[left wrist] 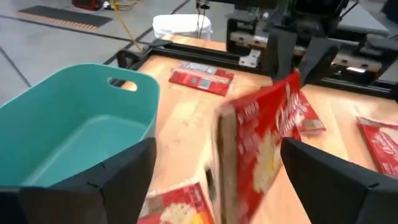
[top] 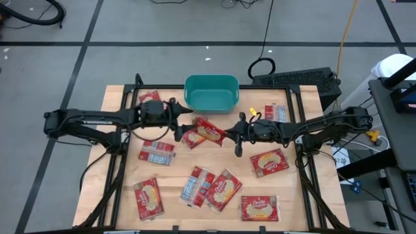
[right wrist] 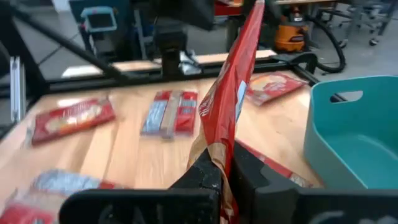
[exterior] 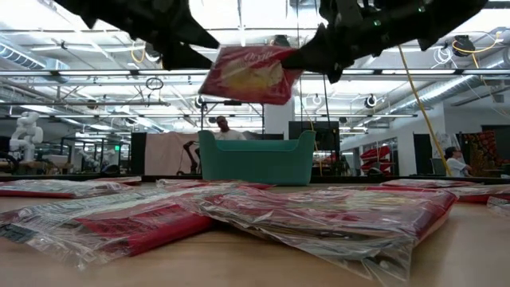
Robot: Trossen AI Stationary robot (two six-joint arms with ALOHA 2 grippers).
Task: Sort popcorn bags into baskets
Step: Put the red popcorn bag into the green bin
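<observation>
My right gripper point(top: 229, 133) is shut on a red popcorn bag point(top: 209, 130), which is held up over the middle of the table, in front of the teal basket point(top: 211, 93). My left gripper point(top: 182, 125) is open. In the left wrist view its fingers point(left wrist: 124, 177) stand on either side of that bag point(left wrist: 261, 149), with gaps showing. Another bag point(top: 192, 138) lies flat on the table below. The low view shows the held bag point(exterior: 251, 73) high above the basket point(exterior: 255, 159). My right gripper pinches the bag between its two fingers at the end edge point(right wrist: 219, 155) that faces the table's right side. The fingers come in about level from the right. The bag is lifted clear and stands on edge, sticking out from the fingers toward my left gripper, slightly tilted point(exterior: 291, 62).
Several more bags lie flat on the wooden table: two by the far corners point(top: 149, 97) point(top: 275, 112), one left of centre point(top: 156, 153), one right of centre point(top: 268, 162), and a row along the near edge point(top: 147, 197) point(top: 223, 190) point(top: 259, 208). The basket sits at the far edge.
</observation>
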